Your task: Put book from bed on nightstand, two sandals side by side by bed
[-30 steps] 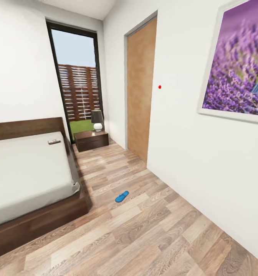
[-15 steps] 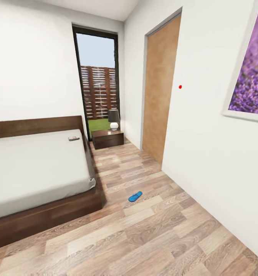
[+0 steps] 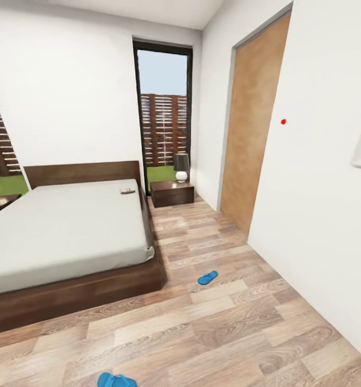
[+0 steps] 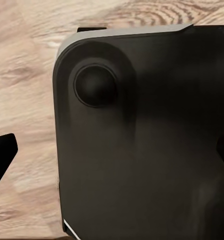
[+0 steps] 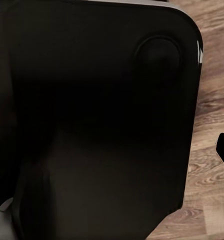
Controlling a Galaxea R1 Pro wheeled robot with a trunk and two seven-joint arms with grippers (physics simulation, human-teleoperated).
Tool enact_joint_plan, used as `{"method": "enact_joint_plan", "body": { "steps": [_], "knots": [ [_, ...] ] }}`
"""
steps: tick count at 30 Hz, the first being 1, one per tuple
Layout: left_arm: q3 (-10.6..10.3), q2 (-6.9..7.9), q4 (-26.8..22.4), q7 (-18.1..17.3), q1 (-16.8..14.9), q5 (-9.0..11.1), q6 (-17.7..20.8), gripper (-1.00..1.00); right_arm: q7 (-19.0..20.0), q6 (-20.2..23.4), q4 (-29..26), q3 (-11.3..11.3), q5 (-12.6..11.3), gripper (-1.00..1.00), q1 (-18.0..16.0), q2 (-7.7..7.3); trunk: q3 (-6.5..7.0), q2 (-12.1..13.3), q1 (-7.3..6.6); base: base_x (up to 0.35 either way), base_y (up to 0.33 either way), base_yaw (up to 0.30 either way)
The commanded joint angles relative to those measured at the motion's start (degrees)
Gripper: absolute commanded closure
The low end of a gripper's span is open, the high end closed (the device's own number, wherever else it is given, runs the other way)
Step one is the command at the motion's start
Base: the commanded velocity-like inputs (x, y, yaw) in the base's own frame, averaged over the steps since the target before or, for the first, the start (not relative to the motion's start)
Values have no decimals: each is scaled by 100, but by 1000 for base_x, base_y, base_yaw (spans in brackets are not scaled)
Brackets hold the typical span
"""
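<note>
While tool states cannot be told, a lamp [image 3: 181, 166] tops the nightstand [image 3: 172, 193].

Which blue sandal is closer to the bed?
The sandal lying on the floor by the bed's foot corner; the other sandal sits at the picture's bottom edge.

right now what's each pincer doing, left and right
Left pincer: cannot be told; its wrist view shows dark robot body over wood floor.
Right pincer: cannot be told, same.

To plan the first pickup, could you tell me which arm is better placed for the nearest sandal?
Probably left: the nearest sandal lies left of the head view's centre; the other sandal lies farther right.
</note>
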Motion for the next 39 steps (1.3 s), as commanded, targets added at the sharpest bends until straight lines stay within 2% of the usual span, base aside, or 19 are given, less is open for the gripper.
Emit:
{"method": "enact_joint_plan", "body": {
  "steps": [1, 11, 29, 39],
  "knots": [
    [-1, -1, -8, 6, 2, 1, -9, -100, -5, -2, -4, -2, -2, -100, 1, 0, -4, -2, 0, 0, -84, 232],
    [7, -3, -8, 6, 2, 18, -9, -100, -6, -2, -100, 12, -6, -100, 2, 10, -4, -2, 0, 71, -168, 104],
    [40, -4, 0, 12, 2, 41, -9, -100, -6, 3, -244, 37, 1, -100, 1, 21, -21, -2, 0, 220, -204, 23],
    [44, -2, -1, 8, 2, 44, -15, -100, -6, 6, -269, 51, 26, -100, 1, 31, -52, -2, 0, 119, -90, 142]
  ]
}}
